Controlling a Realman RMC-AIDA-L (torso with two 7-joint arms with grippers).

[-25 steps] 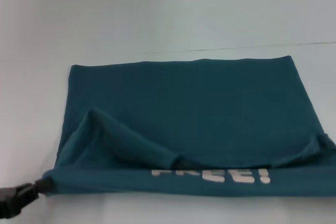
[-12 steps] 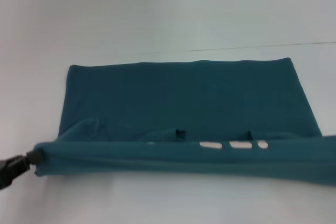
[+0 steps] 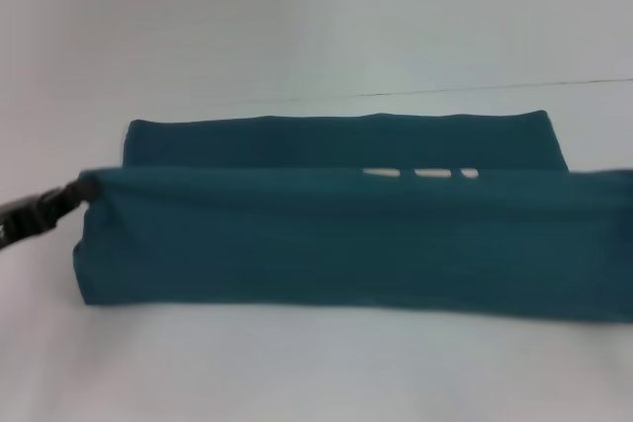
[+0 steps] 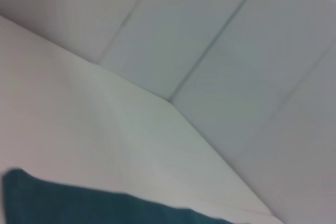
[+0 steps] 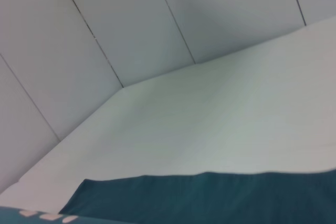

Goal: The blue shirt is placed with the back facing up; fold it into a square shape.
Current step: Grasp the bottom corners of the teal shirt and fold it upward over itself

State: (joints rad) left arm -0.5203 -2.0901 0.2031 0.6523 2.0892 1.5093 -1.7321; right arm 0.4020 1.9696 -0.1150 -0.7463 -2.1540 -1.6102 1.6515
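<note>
Head view: the blue shirt [image 3: 336, 234] lies across the white surface [image 3: 297, 373], its near portion raised as a long taut band that hides most of the flat layer behind it. Only a strip of that flat layer shows along the far side, with parts of the white lettering [image 3: 420, 173] visible on the band itself, along its upper edge. The left gripper [image 3: 71, 197] sits at the band's left corner, its fingers closed on the fabric there. The band's right end runs out at the picture's right edge, so the right gripper is out of sight and its fingers cannot be judged.

Left wrist view: a corner of teal cloth [image 4: 79, 205], bare surface and panelled wall [image 4: 236, 51].

Right wrist view: the shirt's flat layer, lettering fragments [image 5: 44, 216] and the wall behind.
</note>
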